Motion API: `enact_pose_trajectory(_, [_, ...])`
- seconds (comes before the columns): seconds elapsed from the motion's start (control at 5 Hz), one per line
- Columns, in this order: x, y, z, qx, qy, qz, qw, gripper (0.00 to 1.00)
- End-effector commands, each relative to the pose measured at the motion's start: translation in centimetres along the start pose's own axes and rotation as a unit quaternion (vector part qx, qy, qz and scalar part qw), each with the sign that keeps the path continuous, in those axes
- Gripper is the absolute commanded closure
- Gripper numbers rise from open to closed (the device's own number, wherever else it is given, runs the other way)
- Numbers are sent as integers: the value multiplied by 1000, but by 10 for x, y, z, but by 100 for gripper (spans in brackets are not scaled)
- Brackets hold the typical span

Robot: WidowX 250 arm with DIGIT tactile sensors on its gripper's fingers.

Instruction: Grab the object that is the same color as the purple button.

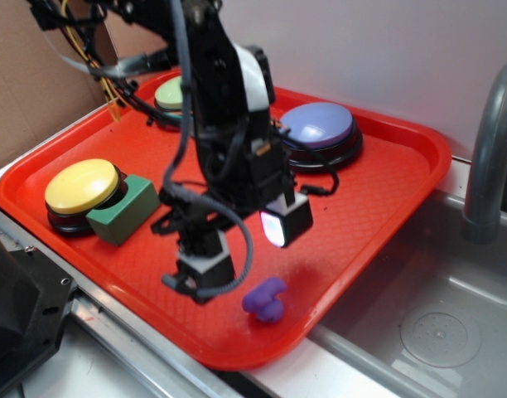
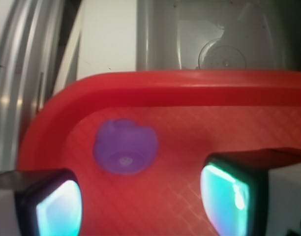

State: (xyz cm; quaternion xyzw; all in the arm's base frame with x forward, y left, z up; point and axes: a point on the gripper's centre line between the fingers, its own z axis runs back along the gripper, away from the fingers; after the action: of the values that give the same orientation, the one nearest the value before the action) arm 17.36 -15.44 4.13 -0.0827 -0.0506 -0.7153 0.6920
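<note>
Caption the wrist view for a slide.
Open gripper hovering over the red tray, with the small purple toy just ahead, nearer one finger, near the tray's corner.

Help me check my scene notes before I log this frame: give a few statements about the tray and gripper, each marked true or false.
1. The purple toy lies on the red tray. True.
2. The gripper is closed on the toy. False: its fingers are apart with nothing between them.
3. The green block sits beside the yellow button. True.
4. The purple button sits in the sink. False: it is on the tray.
</note>
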Motion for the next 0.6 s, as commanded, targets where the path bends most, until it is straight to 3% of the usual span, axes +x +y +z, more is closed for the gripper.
enact_pose_trajectory(0.0, [13, -14, -20, 0, 8, -17, 1000, 0])
enact_pose_trajectory(0.2, [18, -16, -24, 4, -1, -18, 1000, 0])
enact_pose_trajectory(0.4, [20, -17, -26, 10, -6, -8, 1000, 100])
